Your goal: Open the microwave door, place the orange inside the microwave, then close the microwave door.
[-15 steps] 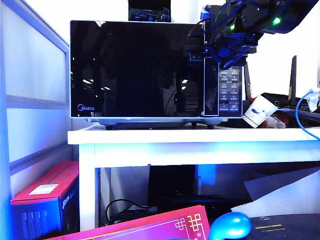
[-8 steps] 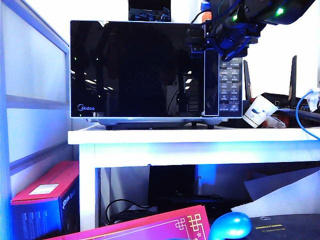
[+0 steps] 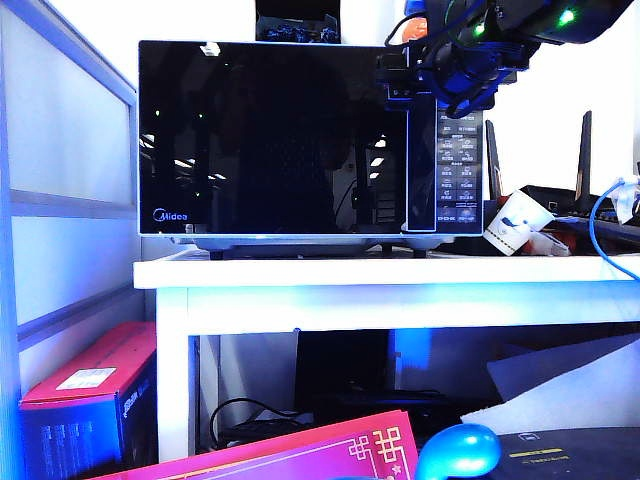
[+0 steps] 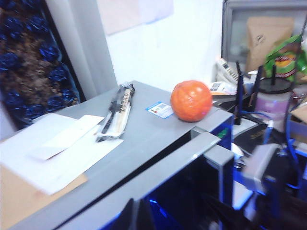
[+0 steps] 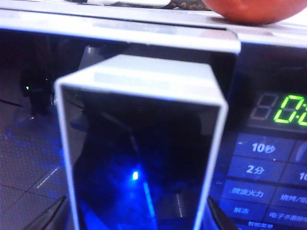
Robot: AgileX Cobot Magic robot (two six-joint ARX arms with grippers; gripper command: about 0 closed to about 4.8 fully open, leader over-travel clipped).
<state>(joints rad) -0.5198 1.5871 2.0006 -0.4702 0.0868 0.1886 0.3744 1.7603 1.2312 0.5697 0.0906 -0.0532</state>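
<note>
We are holding our right gripper (image 5: 136, 221) at the upper end of the microwave door's (image 3: 270, 135) handle bar (image 5: 144, 143), up by the top right corner of the black glass in the exterior view. In the right wrist view the handle is filling the space between our two dark fingers (image 5: 45, 219), which are standing wide on either side of it; we cannot tell whether they are pressing on it. Just beside the handle the button panel (image 5: 261, 182) is glowing with green digits.

The microwave (image 3: 310, 140) is sitting on the white desk (image 3: 380, 275), and its door is looking almost flush with the front in the exterior view, though from the left wrist view a narrow gap is showing along its top edge. The orange (image 4: 191, 100) is resting on top of the microwave, near the front corner above the button panel, just beside a small blue and white label (image 4: 159, 109). Also lying on that grey top are a wrapped dark object (image 4: 116, 111) and some white paper sheets (image 4: 57, 148).

Our left gripper (image 4: 136, 218) is showing only as a dark blur at the edge of its own wrist view, looking across the top of the microwave, and we cannot tell how its fingers are standing. A white paper cup (image 3: 517, 222) is tilting on the desk to the right of the microwave.
</note>
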